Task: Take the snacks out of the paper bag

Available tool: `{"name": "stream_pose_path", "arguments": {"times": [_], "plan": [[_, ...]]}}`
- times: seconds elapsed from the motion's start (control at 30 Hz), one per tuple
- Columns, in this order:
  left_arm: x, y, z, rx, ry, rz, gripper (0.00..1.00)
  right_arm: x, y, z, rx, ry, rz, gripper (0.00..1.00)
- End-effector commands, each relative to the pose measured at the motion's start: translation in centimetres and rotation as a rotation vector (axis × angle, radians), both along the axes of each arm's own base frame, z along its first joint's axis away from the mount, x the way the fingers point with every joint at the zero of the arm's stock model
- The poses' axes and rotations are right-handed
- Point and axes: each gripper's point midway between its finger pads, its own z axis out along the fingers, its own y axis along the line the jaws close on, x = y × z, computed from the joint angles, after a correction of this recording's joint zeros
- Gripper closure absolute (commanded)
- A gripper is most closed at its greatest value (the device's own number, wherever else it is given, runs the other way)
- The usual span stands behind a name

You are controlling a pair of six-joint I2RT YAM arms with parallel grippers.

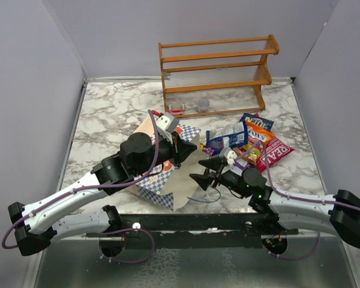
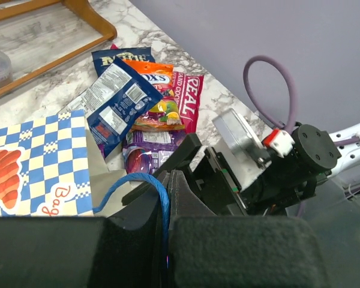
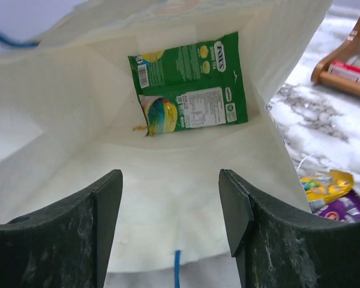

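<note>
The paper bag (image 1: 168, 186) lies on its side at the table's middle, its mouth facing right. My left gripper (image 1: 189, 147) is shut on the bag's blue cord handle (image 2: 145, 180) and holds the upper edge up. My right gripper (image 1: 205, 171) is open at the bag's mouth, empty. In the right wrist view a green-yellow packet (image 3: 189, 81) lies deep inside the bag (image 3: 168, 180). Several snacks lie in a pile to the right: red packet (image 1: 275, 153), dark blue packet (image 1: 256, 123), silver-blue packet (image 2: 117, 99), orange packet (image 2: 150, 71), purple packet (image 2: 145, 156).
An orange-brown wooden rack (image 1: 216, 75) stands at the back with a small clear cup (image 1: 203, 105) under it. Purple walls close in the table on three sides. The snack pile lies just right of the right gripper.
</note>
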Motion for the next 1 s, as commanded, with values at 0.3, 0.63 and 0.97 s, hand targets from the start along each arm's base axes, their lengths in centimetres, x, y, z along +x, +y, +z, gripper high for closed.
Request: {"name": "stream_pose_path", "arguments": {"times": [0.3,0.63,0.97], "plan": [[-0.5,1.0,5.2,-0.054,-0.103,-0.014,1.0,-1.1,4.0,3.0,-0.151,-0.495,0.247,0.42],[-1.3,0.5,5.9,-0.077,-0.111,-0.066,1.0,4.5,8.9,0.6,-0.244,-0.559,0.12,0.56],[-1.5,-0.5,6.4,-0.111,-0.12,-0.098,1.0,8.6,10.4,-4.5,-0.45,-0.551,0.005,0.5]]}}
